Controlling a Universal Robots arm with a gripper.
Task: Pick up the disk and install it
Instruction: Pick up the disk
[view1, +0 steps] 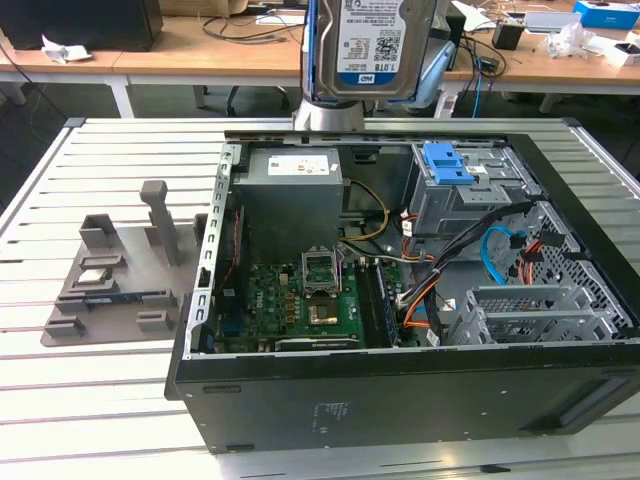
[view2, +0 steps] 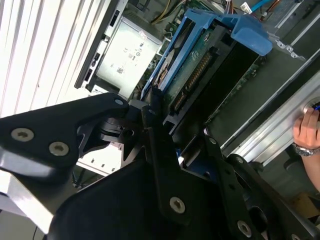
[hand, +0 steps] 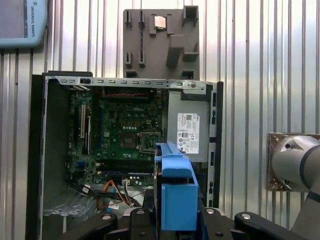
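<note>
Pickup looks finished: the gripper (hand: 176, 220) is clamped on the disk (view1: 372, 45), which hangs well above the open computer case (view1: 400, 400), clear of everything inside it. Installing is all still to do, I'd say; no part has entered the case.

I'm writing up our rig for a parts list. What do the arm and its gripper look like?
The arm is silver-grey metal with a smooth, rounded joint housing. The gripper is matt black. It is built from flat linkage bars and a broad side plate, joined by round silver screw heads, and it narrows into slim black fingers. I see no cables on it.
</note>
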